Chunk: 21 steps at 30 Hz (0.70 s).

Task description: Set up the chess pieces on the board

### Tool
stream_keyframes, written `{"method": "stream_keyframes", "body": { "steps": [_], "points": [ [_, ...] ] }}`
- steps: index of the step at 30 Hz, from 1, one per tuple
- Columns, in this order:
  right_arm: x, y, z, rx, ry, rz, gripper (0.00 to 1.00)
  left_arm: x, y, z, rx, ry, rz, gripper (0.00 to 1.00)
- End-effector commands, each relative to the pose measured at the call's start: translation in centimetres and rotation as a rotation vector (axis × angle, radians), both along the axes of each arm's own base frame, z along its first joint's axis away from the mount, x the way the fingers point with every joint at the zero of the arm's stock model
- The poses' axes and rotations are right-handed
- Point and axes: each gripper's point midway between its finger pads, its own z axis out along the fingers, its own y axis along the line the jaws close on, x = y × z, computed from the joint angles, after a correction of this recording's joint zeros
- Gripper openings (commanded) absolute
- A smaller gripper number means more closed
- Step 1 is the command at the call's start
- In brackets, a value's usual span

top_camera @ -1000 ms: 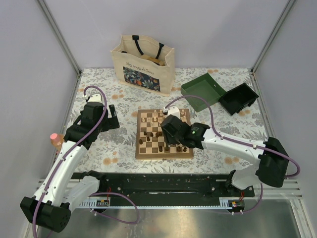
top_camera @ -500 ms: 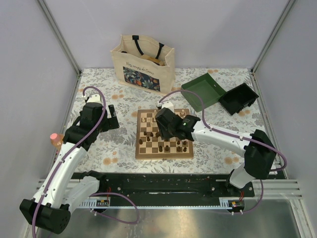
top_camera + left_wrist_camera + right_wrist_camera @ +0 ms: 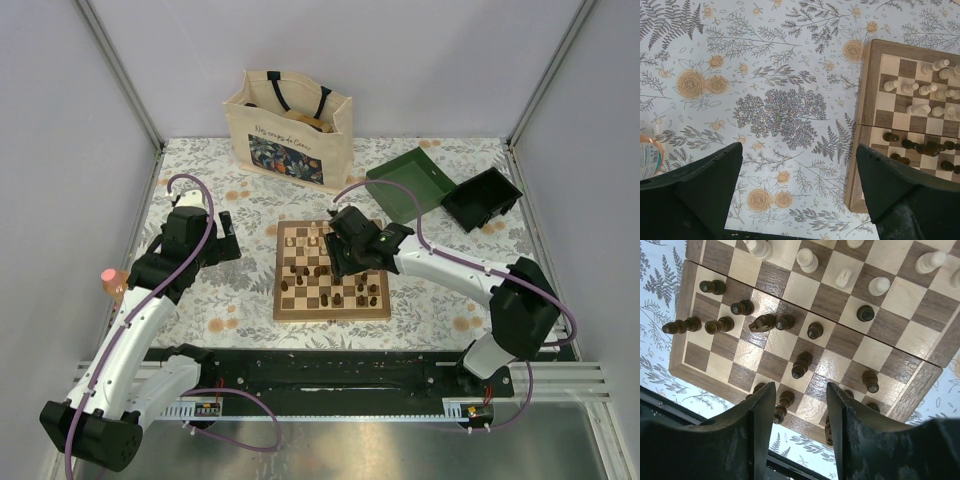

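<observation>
Board point(image 3: 330, 314); tote point(image 3: 288, 125), green box point(image 3: 405, 185) behind

The left pincer point(image 3: 798, 150) is hanging wide open over the floral surface point(image 3: 765, 60), while the board point(image 3: 866, 95) is sitting at right, carrying pale pieces point(image 3: 918, 109) and, nearer, dark pieces point(image 3: 927, 148).

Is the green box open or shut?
Open: the green box lies with its inside facing up.

Bright diffuse overhead light, soft shadows. Mild sheen on board point(image 3: 781, 346) squares. Wrist views' near edges dark, soft.
</observation>
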Motion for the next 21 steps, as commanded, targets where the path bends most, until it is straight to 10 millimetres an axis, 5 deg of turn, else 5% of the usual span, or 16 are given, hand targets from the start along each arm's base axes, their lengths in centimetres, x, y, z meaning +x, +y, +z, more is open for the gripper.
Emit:
{"method": "stream_keyframes", "body": {
  "steps": [1,21],
  "points": [
    [-0.2,1.8,0.2,0.07,0.025,0.018,0.54,0.4,-0.2,0.4,-0.009,-0.017,-0.01,0.99],
    [-0.3,1.5,-1.7,0.029,0.06,0.0,0.48,0.0,0.1,0.2,-0.012,-0.025,0.011,0.99]
  ]
}}
